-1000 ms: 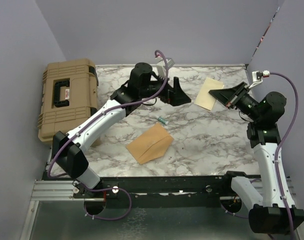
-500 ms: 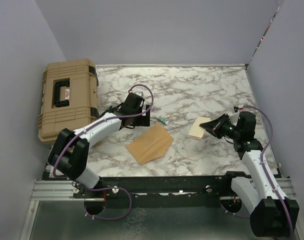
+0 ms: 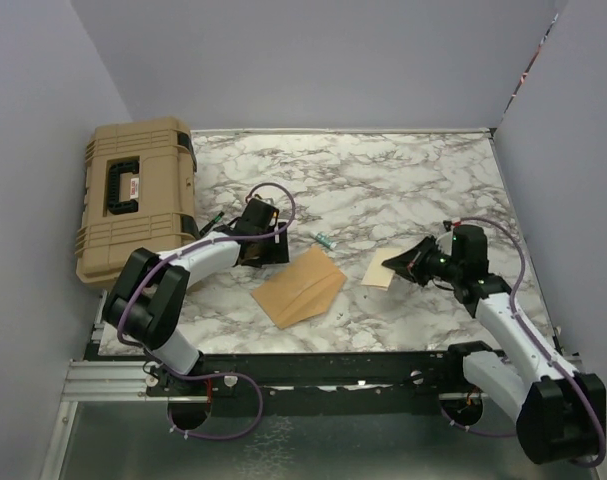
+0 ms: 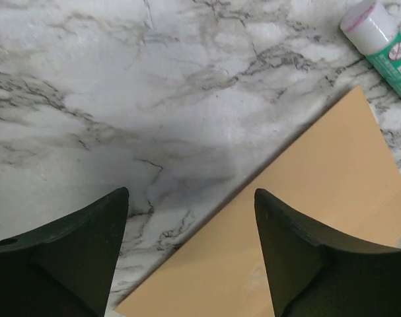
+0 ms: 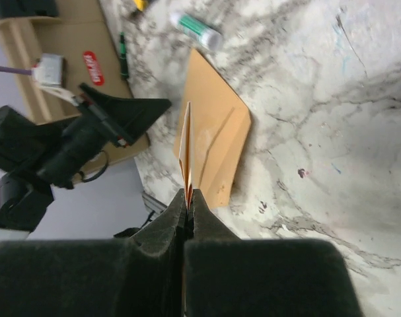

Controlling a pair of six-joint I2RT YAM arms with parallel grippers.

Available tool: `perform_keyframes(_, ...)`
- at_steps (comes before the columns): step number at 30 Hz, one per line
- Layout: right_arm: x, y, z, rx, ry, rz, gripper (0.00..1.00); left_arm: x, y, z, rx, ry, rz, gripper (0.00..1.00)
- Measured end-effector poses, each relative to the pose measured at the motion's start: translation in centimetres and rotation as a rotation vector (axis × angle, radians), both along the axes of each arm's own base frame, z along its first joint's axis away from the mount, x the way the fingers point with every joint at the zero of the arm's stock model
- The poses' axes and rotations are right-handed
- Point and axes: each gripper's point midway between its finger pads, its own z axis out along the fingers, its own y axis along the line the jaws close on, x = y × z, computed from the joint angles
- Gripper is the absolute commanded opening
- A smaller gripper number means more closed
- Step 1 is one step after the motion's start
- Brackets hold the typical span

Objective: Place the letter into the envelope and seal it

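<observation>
We see the envelope [image 3: 298, 287] flat, near-centre. Right gripper [image 3: 403, 266] is raised just right of it, pinching the letter [image 3: 377, 271] by its edge. Left gripper [image 4: 190, 211] points down, spread, over the envelope's far-left edge. Glue stick [image 3: 326, 240] just beyond; tan case [image 3: 133, 195] far left.

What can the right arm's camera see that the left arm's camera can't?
Only the right wrist view: the letter pinched edge-on in the shut right gripper, plus the tan case. Only the left wrist view: a close look between the left gripper's wide-open fingers. Both: the envelope, the glue stick and the marble table.
</observation>
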Motion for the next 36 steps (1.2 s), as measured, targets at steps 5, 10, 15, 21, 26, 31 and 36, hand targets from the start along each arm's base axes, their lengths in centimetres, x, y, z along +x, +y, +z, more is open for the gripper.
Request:
perform_keyframes(5,-0.4,2.5,-3.1,-0.052,0.148,0.049,0.01,-2.2,-1.4,0.3,-0.131,0.066,0.013,0.67)
perform_keyframes(10,-0.8,5.3,-4.1,-0.081,0.181,0.107,0.01,-5.4,-3.1,0.5,-0.223,0.166,-0.021,0.62)
perform_keyframes(15,-2.6,8.8,-5.4,-0.107,0.191,0.202,0.01,-8.4,-5.1,0.4,-0.269,0.253,-0.083,0.6)
perform_keyframes(21,-2.8,10.3,-6.0,-0.137,0.155,0.204,0.01,-10.2,-5.3,0.4,-0.28,0.298,-0.104,0.6)
perform_keyframes(26,-1.7,9.2,-6.7,-0.192,0.085,0.15,0.01,-10.6,-5.1,0.4,-0.282,0.301,-0.103,0.62)
perform_keyframes(31,-1.0,9.6,-7.7,-0.238,-0.017,0.217,0.01,-10.6,-5.1,0.4,-0.28,0.3,-0.103,0.64)
perform_keyframes(36,-0.9,9.8,-9.7,-0.304,-0.063,0.302,0.01,-10.5,-5.1,0.4,-0.275,0.306,-0.099,0.63)
